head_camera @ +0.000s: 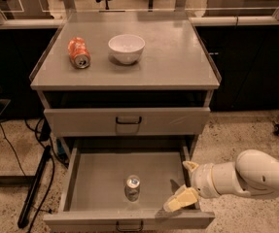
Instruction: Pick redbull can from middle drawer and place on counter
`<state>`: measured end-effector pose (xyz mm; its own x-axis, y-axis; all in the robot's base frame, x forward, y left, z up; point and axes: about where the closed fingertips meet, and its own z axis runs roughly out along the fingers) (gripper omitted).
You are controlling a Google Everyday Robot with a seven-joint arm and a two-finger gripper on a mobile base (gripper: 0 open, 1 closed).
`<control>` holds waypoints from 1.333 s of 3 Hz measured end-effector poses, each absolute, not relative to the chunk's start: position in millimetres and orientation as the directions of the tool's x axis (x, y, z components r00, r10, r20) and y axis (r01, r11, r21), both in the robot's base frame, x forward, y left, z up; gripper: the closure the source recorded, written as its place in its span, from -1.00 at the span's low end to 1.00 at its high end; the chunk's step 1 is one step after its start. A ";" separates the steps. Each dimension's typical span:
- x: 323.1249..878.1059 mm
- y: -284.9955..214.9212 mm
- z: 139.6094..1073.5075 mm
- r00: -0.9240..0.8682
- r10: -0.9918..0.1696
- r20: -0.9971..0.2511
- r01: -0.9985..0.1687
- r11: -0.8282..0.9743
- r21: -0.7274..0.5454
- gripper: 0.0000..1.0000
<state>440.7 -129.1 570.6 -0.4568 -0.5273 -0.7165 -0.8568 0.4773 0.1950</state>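
The redbull can (132,187) stands upright near the front middle of the open middle drawer (93,178). It is slim and silvery with a shiny lid. My gripper (183,184) hangs over the drawer's right front corner, to the right of the can and apart from it. Its cream fingers (180,200) are spread and hold nothing. The white arm reaches in from the lower right. The counter (168,67) is the grey top of the cabinet above.
An orange soda can (78,52) lies on its side at the counter's left, with a white bowl (126,48) beside it. The upper drawer (128,121) is shut. A dark stand and cables (37,178) lie on the floor to the left.
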 end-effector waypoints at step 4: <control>470.4 -82.8 492.5 -0.479 -0.406 -0.779 -0.844 0.457 0.281 -1.00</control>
